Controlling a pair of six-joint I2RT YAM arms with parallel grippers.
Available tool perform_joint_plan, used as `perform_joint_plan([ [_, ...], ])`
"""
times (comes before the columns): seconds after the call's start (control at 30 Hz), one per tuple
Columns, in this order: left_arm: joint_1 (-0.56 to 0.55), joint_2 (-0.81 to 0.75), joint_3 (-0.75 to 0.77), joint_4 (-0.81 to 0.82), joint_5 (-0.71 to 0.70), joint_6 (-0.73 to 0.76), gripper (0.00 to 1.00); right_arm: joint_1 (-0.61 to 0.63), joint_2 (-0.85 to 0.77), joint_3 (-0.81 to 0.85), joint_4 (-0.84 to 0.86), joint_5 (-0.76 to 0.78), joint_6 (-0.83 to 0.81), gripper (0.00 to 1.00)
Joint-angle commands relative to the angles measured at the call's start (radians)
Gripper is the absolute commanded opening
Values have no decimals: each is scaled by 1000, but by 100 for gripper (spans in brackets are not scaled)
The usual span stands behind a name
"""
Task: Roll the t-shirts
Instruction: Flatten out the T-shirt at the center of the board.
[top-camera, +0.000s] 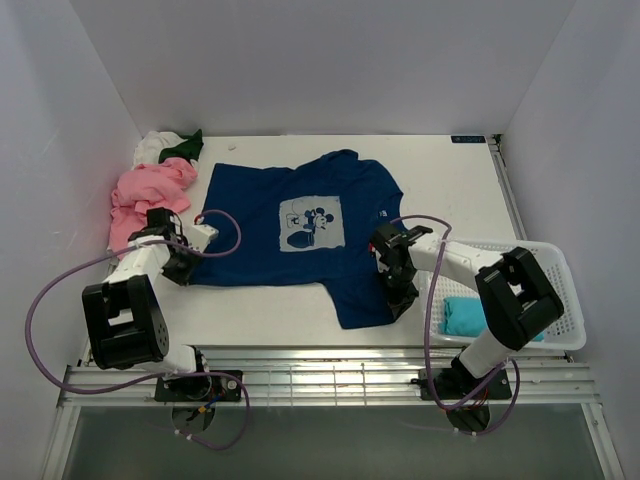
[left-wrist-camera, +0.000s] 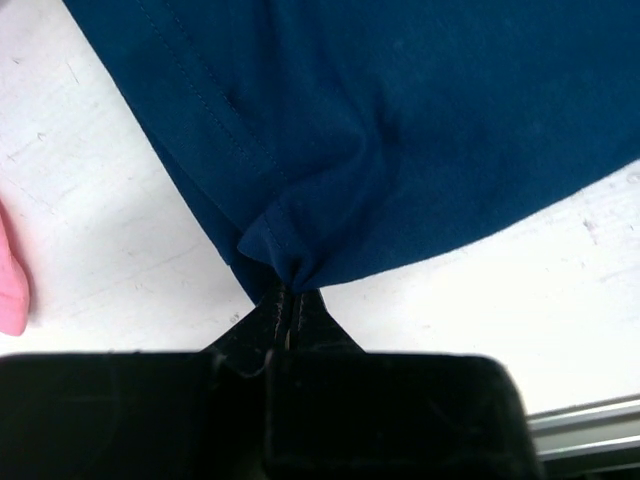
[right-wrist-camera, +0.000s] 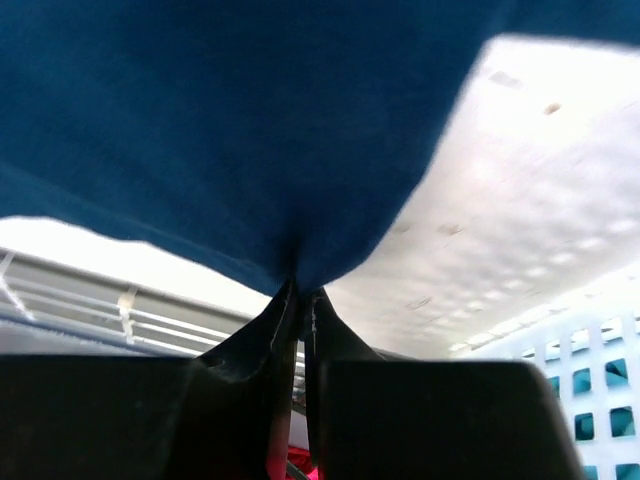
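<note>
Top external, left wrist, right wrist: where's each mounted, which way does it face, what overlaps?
Top external: above, behind the bases, looking down at the table; both arms show, left gripper and right gripper on the blue t-shirt.
Left wrist: on the left arm, looking along its shut gripper, pinching the shirt's hem.
Right wrist: on the right arm, looking along its shut gripper, pinching the shirt's edge; basket beyond.
Shared: all show the blue t-shirt.

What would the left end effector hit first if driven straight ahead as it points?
The dark blue t-shirt: the left end effector is shut on its edge, and more of that cloth lies directly ahead; whether it would scrape the table is unclear.
</note>
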Motion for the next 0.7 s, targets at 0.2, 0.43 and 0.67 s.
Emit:
perform_joint_plan([
  [0.2,5,-146,-63,-160,10,97,0,20,-130,-81,-148,-129,43,8],
  [0.43,11,-150,-87,-201,4,138,0,23,-116,-70,-165,-134,10,8],
  [0.67,39,-96,-74,-148,-46,148,0,23,-119,-112,-144,-167,-20,8],
])
